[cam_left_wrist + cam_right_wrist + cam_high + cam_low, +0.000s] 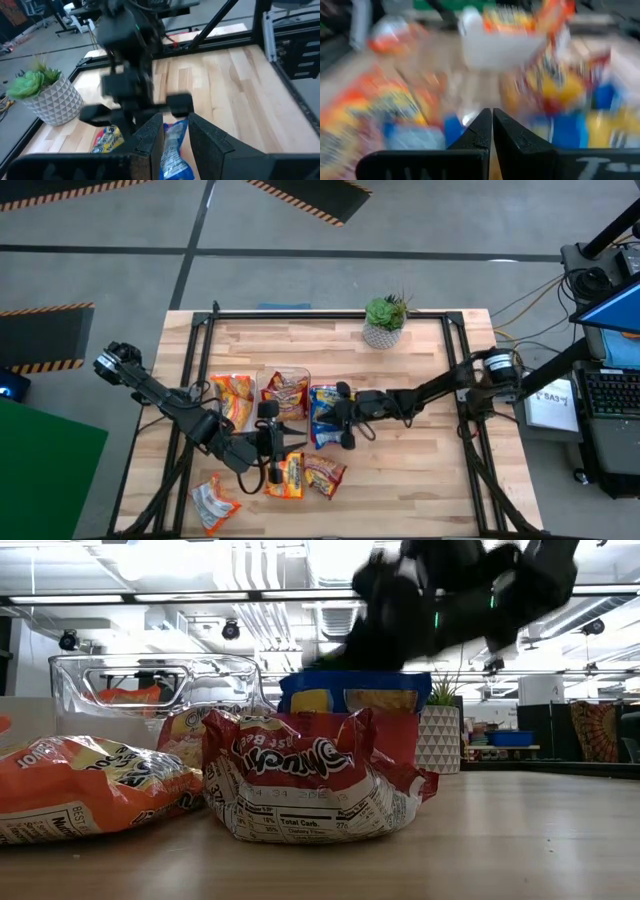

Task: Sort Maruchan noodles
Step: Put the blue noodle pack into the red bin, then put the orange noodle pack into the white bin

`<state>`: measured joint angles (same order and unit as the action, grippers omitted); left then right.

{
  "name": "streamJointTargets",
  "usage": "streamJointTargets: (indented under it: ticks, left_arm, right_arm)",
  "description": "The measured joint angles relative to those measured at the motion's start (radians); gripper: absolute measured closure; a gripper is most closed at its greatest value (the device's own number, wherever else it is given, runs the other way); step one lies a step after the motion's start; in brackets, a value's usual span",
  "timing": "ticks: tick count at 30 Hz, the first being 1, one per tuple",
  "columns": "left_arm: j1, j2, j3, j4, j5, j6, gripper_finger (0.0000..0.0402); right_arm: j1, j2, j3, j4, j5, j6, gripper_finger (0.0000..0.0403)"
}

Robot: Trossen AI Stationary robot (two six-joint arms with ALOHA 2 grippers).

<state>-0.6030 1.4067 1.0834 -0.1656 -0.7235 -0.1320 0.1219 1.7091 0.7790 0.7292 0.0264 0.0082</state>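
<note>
Several Maruchan noodle packets lie on the table. An orange one (232, 400) is toward the left, a red one (285, 392) lies in a clear tray (301, 375), and blue ones (325, 415) are at the middle. Near the front edge are three more (285, 475) (325, 472) (213, 502). My left gripper (292, 443) (175, 120) is at the blue packets' near-left side, nearly shut and holding nothing. My right gripper (343, 418) (492, 112) hovers at their right side, shut and holding nothing. My left gripper has nothing between its two fingers, which come roughly level from the table's left. A packet's blue-and-white face (174, 145) shows through the gap, beyond the fingertips. In the low view a blue packet (355, 695) stands behind and above the red one (300, 780).
A potted succulent in a white pot (384, 320) stands at the far edge. A black metal frame (330, 314) runs around the wooden tabletop. Bare wood lies to the right of my right arm and along the near right part.
</note>
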Motion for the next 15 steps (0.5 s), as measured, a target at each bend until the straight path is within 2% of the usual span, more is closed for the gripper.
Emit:
streamJointTargets:
  ticks: [2, 5, 11, 15]
  left_arm:
    - [-0.018, 0.0, 0.04, -0.055, 0.0, -0.001, 0.0327]
    - [-0.055, 0.0, 0.114, -0.177, 0.015, -0.056, 0.0327]
    - [-0.102, 0.057, 0.2, -0.38, 0.039, -0.331, 0.0327]
    - [-0.108, 0.142, 0.216, -0.427, 0.17, -0.44, 0.0327]
  right_arm:
    - [0.004, -0.082, 0.007, -0.052, -0.037, 0.014, 0.0394]
    - [0.03, -0.224, 0.026, -0.225, -0.061, 0.035, 0.0394]
    - [0.155, -0.467, 0.045, -0.572, -0.061, 0.118, 0.0394]
    - [0.265, -0.542, 0.011, -0.626, -0.015, 0.13, 0.0394]
